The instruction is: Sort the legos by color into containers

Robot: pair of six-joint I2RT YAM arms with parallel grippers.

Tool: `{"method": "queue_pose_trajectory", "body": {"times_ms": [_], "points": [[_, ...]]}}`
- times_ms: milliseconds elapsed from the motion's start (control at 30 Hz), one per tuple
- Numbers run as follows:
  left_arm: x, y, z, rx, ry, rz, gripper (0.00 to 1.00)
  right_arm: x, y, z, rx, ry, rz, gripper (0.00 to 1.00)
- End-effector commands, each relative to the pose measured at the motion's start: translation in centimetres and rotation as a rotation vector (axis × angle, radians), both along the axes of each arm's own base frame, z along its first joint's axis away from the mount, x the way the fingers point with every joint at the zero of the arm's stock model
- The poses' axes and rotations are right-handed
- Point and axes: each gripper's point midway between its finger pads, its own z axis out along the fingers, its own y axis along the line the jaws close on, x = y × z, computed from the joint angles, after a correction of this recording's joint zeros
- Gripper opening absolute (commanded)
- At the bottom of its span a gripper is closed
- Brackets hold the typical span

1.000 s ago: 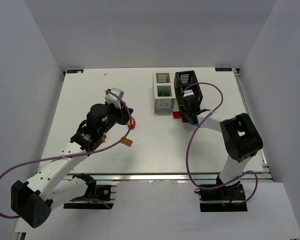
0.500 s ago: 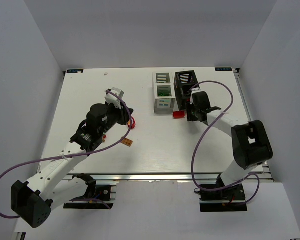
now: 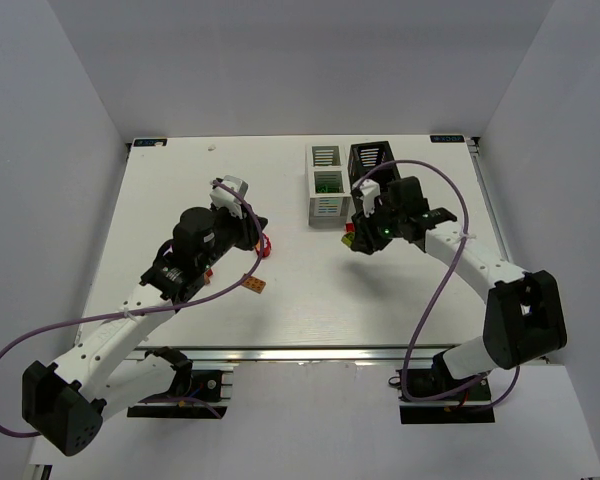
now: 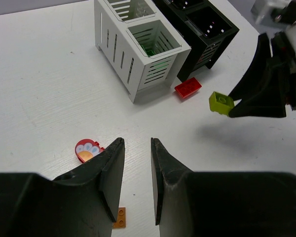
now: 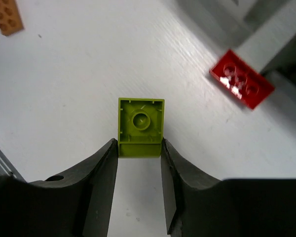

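We see the right tool (image 5: 138, 148) clamped on a lime-green brick (image 5: 140, 127). Its two fingers press the brick's opposite sides at the very tips, and most of the brick sticks out past them. The face turned to the right wrist camera shows a single round ring in the middle. From the left wrist view the same lime-green brick (image 4: 221, 102) hangs off the tabletop (image 4: 39, 74), with a soft shadow on the surface below it. It sits in front of the black box (image 4: 207, 29) without touching it. A red brick (image 4: 188, 88) lies flat on the tabletop between the held brick and the boxes, just beside the near corner of the white box (image 4: 138, 74), apart from the tool.

From above, the right tool (image 3: 358, 240) sits just in front of the gap between the white box (image 3: 326, 205) and the black box (image 3: 372, 160). The near compartment of the white box holds a green brick (image 4: 150, 49).

The left tool (image 4: 136, 148) has its fingers drawn together to a narrow slit, with nothing between them. A red rounded piece (image 4: 88, 149) with a pale pattern shows just beside its left finger, but they do not touch. An orange brick (image 4: 120, 217) shows low in that view beside the same finger. From above, the orange brick (image 3: 254, 286) is well apart from both boxes.
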Motion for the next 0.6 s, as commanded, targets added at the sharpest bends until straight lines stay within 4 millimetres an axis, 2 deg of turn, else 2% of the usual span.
{"method": "queue_pose_trajectory", "body": {"times_ms": [0,33,67,133,200,233,267,300,333,500,567], "points": [[0.0,0.2,0.8,-0.018,-0.029,0.003,0.38,2.1,2.4,6.8,0.095,-0.198,0.120,0.00],[0.1,0.2,0.6,-0.015,-0.026,0.004,0.38,2.7,3.0,7.7,0.109,-0.232,0.140,0.00],[0.1,0.2,0.5,-0.011,-0.022,0.004,0.38,3.8,3.7,10.1,0.130,-0.294,0.164,0.00],[0.2,0.3,0.5,-0.011,-0.023,0.008,0.38,5.7,5.0,12.4,0.136,-0.358,0.197,0.00],[0.2,0.4,0.5,-0.009,-0.024,0.011,0.38,7.0,5.9,13.5,0.149,-0.383,0.207,0.00],[0.2,0.4,0.5,-0.009,-0.024,0.011,0.38,8.2,6.3,12.7,0.140,-0.367,0.196,0.00],[0.2,0.4,0.5,-0.009,-0.024,0.011,0.38,9.5,7.0,14.4,0.152,-0.404,0.189,0.00],[0.2,0.3,0.4,-0.008,-0.023,0.011,0.38,10.3,7.4,14.7,0.151,-0.413,0.183,0.00],[0.2,0.4,0.4,-0.007,-0.023,0.011,0.38,11.8,7.8,13.4,0.128,-0.395,0.160,0.00],[0.2,0.4,0.6,-0.006,-0.028,0.010,0.38,18.3,8.9,13.7,0.102,-0.475,0.039,0.00],[0.1,0.5,0.7,-0.008,-0.031,0.012,0.38,20.1,8.8,13.7,0.080,-0.504,-0.006,0.00]]}}
